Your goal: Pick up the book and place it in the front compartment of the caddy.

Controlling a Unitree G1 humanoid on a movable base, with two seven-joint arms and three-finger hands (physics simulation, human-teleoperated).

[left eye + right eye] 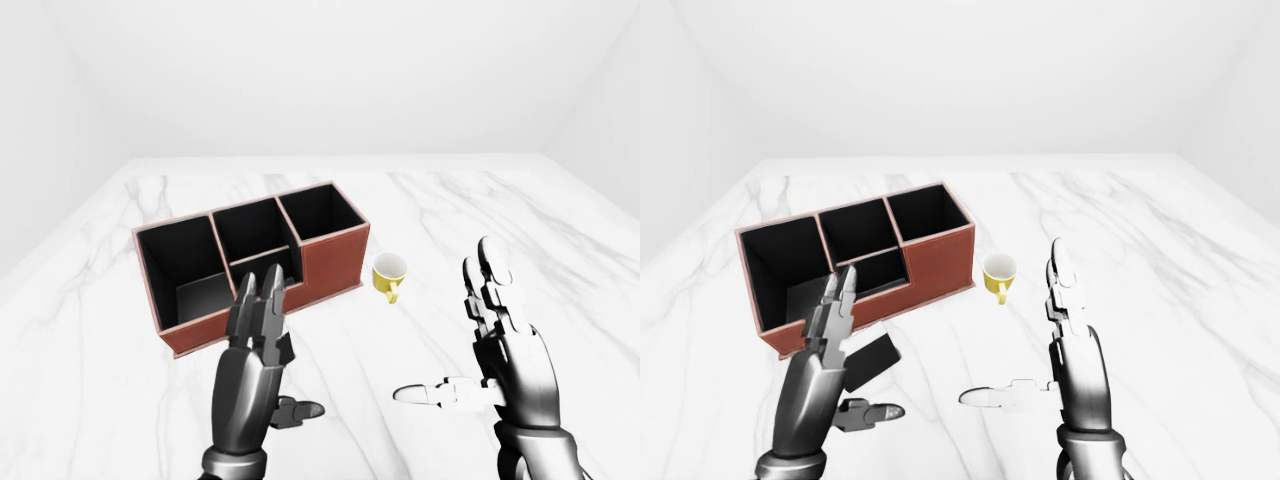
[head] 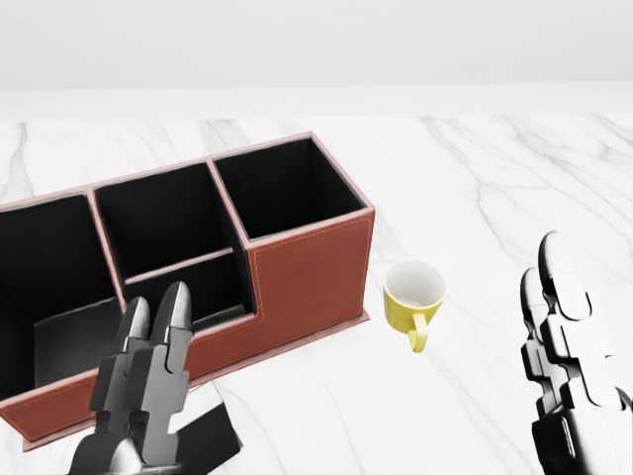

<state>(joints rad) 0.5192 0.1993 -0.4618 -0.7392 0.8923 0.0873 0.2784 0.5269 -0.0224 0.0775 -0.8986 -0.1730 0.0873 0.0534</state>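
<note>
Both robot hands are raised over the white marble counter (image 1: 100,330) with fingers extended and spread, holding nothing. In the left-eye view the left robot hand (image 1: 256,325) stands upright, its fingertips overlapping the lower edge of the caddy (image 1: 330,262), its thumb pointing right. The right robot hand (image 1: 495,330) is upright at the right of the view, thumb pointing left, well apart from the caddy.

The reddish-brown caddy has black compartments: three along its upper side and a lower, shallower one on the side toward the bottom of the view. All look empty.

The book (image 1: 872,360), dark-covered, lies flat on the counter just below the caddy, partly hidden behind the left robot hand; the right-eye view shows it best.

A yellow mug (image 2: 413,297) stands upright just right of the caddy, handle toward the bottom of the head view.
</note>
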